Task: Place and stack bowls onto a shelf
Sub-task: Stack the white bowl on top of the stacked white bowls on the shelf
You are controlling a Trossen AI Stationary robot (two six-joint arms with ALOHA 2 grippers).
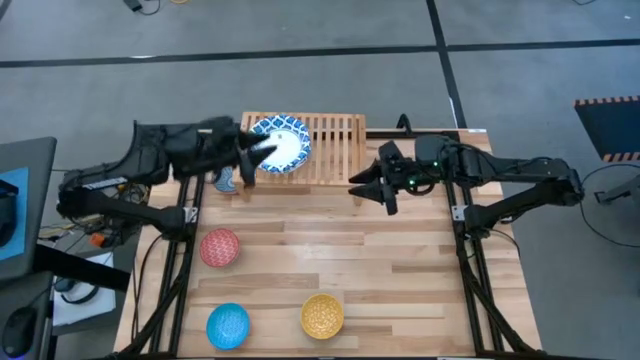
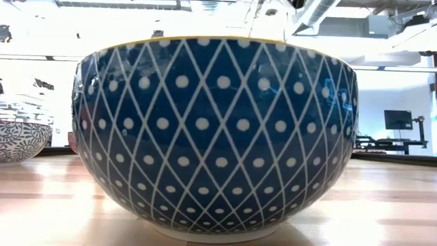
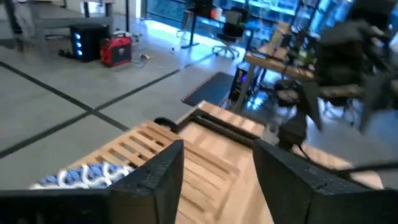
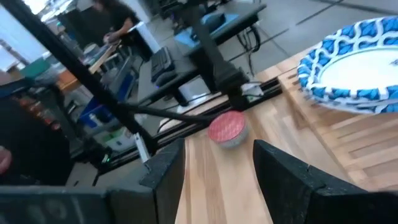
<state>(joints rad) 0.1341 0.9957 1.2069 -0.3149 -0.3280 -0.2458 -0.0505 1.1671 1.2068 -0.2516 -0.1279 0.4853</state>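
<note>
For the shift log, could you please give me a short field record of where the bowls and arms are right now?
shelf: far edge of table, centre
white bowl: on shelf's left end
red bowl: on table, left
blue bowl: near edge, left
yellow bowl: near edge, centre
left pincer: open, at white bowl
right pincer: open, by shelf's right end

A dotted blue bowl (image 2: 215,133) fills the low view, hiding both arms, the shelf and most of the table behind it. Another patterned bowl (image 2: 20,140) is cut off by that view's left edge. From above, the left gripper (image 1: 255,155) covers part of the white bowl (image 1: 282,143) on the shelf (image 1: 335,145), and a small grey-blue shape (image 1: 226,183) under the left arm is perhaps a bowl, mostly hidden. In the left wrist view the white bowl (image 3: 87,176) is blurred and half hidden behind a finger.
</note>
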